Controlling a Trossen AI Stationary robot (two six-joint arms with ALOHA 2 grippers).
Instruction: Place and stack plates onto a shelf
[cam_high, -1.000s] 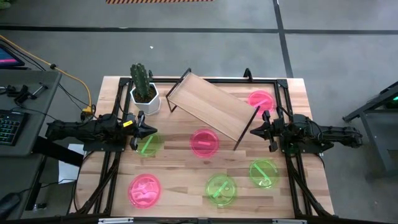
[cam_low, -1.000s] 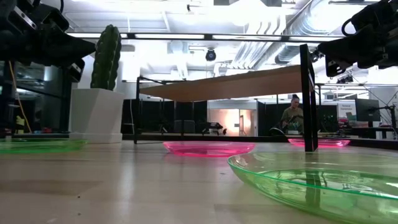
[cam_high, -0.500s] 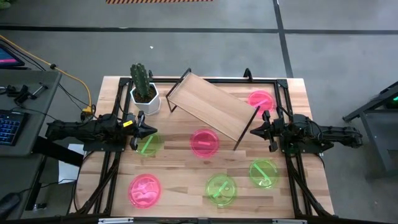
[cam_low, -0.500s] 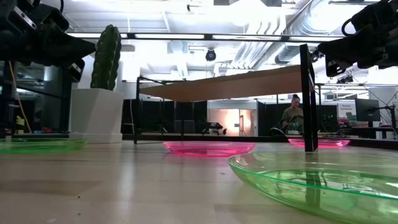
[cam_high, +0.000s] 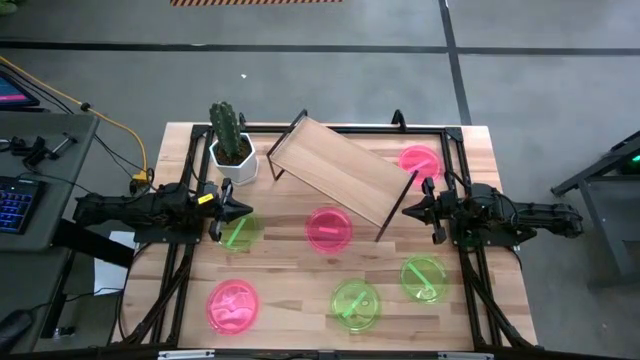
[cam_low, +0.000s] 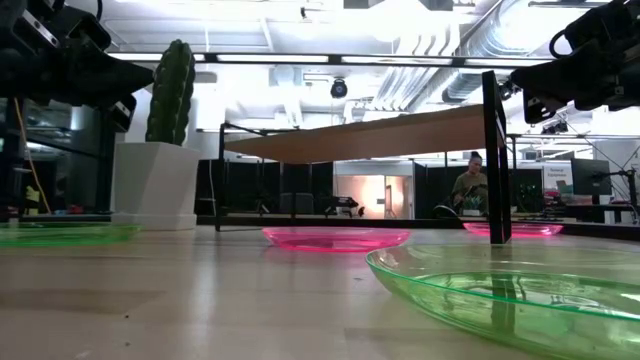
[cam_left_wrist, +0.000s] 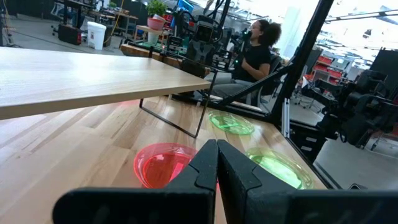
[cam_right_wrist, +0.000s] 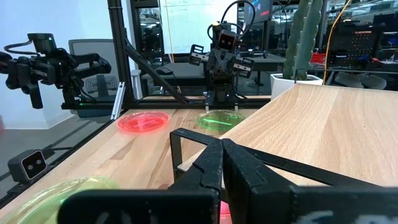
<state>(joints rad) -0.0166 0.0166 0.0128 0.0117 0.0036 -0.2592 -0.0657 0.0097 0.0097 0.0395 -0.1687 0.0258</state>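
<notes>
Six small translucent plates lie flat on the tabletop: pink ones at the centre (cam_high: 328, 229), the near left (cam_high: 232, 305) and the far right behind the shelf (cam_high: 419, 161); green ones under my left gripper (cam_high: 238, 234), at the near centre (cam_high: 355, 304) and the near right (cam_high: 424, 277). The light wood shelf (cam_high: 338, 171) stands slantwise on its black legs at the far centre. My left gripper (cam_high: 248, 209) is shut and empty above the left green plate. My right gripper (cam_high: 404, 211) is shut and empty beside the shelf's right leg.
A cactus in a white pot (cam_high: 231, 147) stands at the far left, next to the shelf's left end. A person (cam_left_wrist: 252, 53) sits beyond the table. Bare tabletop lies between the plates.
</notes>
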